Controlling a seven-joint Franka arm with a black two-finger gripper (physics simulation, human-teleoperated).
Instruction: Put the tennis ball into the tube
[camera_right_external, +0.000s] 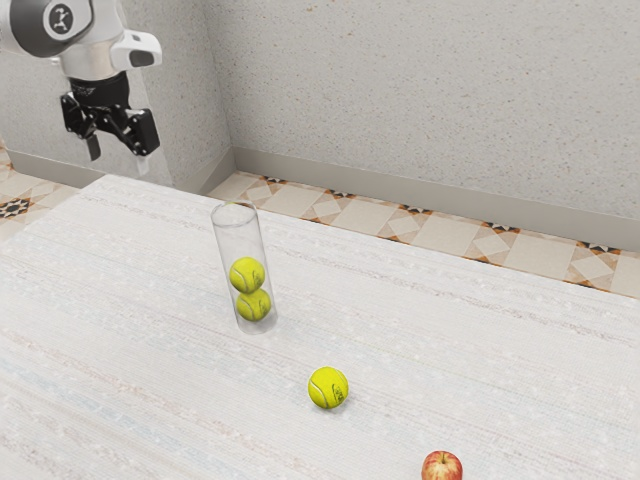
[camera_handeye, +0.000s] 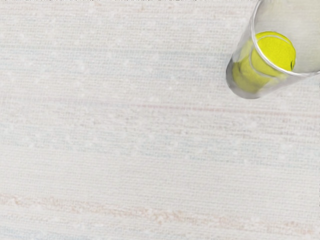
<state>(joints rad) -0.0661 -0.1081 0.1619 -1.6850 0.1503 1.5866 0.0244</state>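
Note:
High over the table's far left corner in the exterior view, my black gripper (camera_right_external: 118, 163) stands open, its two fingers apart with nothing between them. An upright clear tube (camera_right_external: 229, 240) holds two yellow tennis balls (camera_right_external: 247, 275), one on top of the other. A loose tennis ball (camera_right_external: 328, 388) lies on the table outside the tube, toward the exterior view's lower right. In the wrist view the tube (camera_handeye: 236, 75) is seen from above at an angle, with a yellow ball (camera_handeye: 276, 51) inside it.
A red apple (camera_right_external: 442, 467) rests on the whitish table (camera_right_external: 480, 350), beyond the loose ball from the tube. Behind the table stands a speckled wall (camera_right_external: 420, 100) above a patterned tile floor.

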